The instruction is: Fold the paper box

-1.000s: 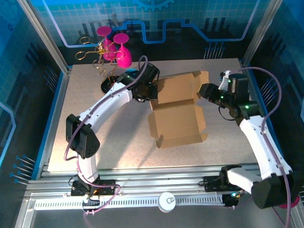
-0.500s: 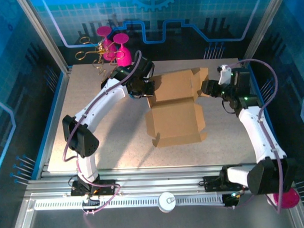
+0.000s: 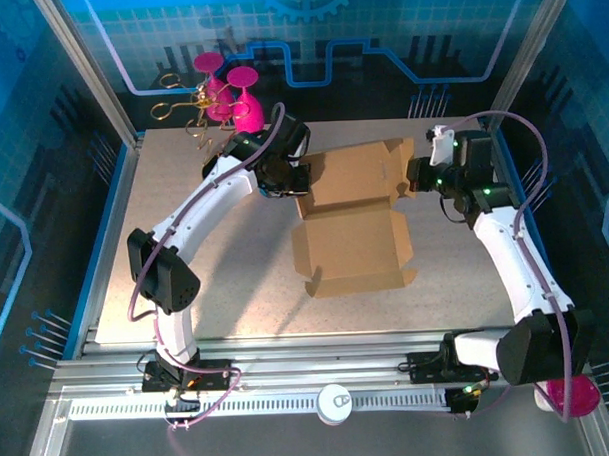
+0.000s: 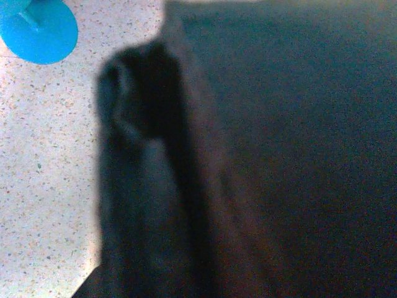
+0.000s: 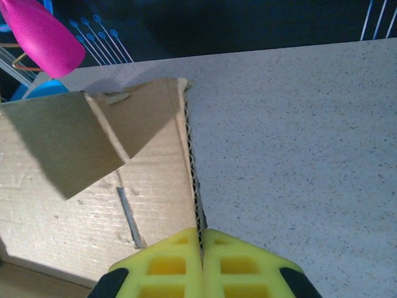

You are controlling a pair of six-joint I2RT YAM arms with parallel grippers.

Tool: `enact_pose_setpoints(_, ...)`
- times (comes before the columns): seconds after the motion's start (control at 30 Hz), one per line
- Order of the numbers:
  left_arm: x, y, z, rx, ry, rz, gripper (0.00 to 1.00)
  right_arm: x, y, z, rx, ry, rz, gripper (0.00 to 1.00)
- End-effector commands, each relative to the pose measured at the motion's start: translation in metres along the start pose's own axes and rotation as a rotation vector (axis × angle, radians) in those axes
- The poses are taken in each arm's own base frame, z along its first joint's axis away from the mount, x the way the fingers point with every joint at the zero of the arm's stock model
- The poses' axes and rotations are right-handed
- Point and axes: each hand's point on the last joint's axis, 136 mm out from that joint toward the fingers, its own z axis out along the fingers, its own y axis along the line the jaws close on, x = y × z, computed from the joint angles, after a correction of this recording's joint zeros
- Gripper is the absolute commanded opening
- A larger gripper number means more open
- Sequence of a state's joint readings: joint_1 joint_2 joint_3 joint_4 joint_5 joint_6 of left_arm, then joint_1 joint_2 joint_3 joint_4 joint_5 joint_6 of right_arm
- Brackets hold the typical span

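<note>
The box (image 3: 352,211) is lying opened out in the middle of the surface (image 3: 164,223), its far panel tilting up. The right gripper (image 5: 201,241) is pinching its right edge, jaws closed on the thin corrugated wall. The left gripper (image 3: 289,179) is sitting at the far left corner; I can't tell how its jaws stand. The cardboard looks light and stiff but easily creased, so it's best gripped at the edges beside the folds.

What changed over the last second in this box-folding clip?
The right gripper, shut on the right edge of the paper box, moved slightly farther from the bases. The left gripper shifted a little left at the far-left corner, and the box slid slightly left. The pink glasses stayed put.
</note>
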State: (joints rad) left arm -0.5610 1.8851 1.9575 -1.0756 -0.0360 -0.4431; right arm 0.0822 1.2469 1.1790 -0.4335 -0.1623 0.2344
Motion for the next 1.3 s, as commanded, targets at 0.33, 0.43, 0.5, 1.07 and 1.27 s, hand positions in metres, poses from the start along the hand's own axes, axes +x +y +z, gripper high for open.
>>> enact_pose_setpoints(0.33,-0.004,-0.008,-0.003,0.029,0.006,-0.011,0.00,-0.006,0.036,-0.034,0.394,-0.063,-0.318,0.00)
enact_pose_setpoints(0.43,-0.005,-0.010,-0.004,0.032,0.004,-0.008,0.00,-0.006,0.037,-0.033,0.494,-0.050,-0.377,0.00)
enact_pose_setpoints(0.5,-0.004,-0.011,-0.004,0.032,0.004,-0.006,0.00,-0.007,0.041,-0.030,0.518,-0.048,-0.400,0.00)
enact_pose_setpoints(1.07,-0.013,0.011,-0.003,0.064,-0.059,0.057,0.00,-0.014,0.132,-0.050,-0.322,0.023,-0.198,0.58)
enact_pose_setpoints(1.27,-0.022,0.015,-0.007,0.124,-0.061,0.112,0.00,-0.074,0.123,-0.102,-0.647,-0.180,0.073,0.72)
